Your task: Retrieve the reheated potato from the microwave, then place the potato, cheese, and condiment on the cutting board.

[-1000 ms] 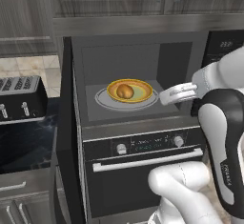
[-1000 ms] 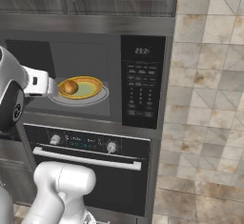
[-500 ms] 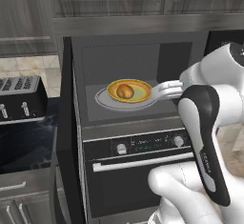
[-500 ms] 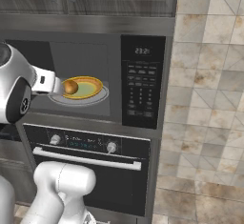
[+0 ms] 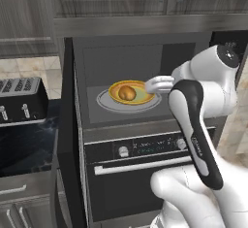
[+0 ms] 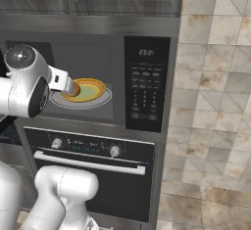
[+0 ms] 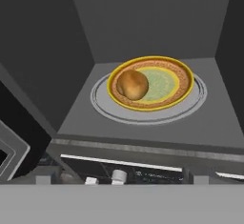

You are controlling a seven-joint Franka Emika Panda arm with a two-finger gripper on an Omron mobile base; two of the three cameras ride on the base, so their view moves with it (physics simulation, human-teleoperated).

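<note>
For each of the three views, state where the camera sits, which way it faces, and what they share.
Left base view: behind the arm's left, facing the open microwave; gripper nears the potato.
Right base view: behind its right, facing the keypad; arm at left.
Hand view: on the hand, looking into the cavity.
Shared: potato on the yellow plate.

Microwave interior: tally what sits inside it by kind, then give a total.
Potato: 1
Yellow-rimmed plate: 1
Grey turntable: 1
Total: 3 things inside the microwave, whose door stands open.
</note>
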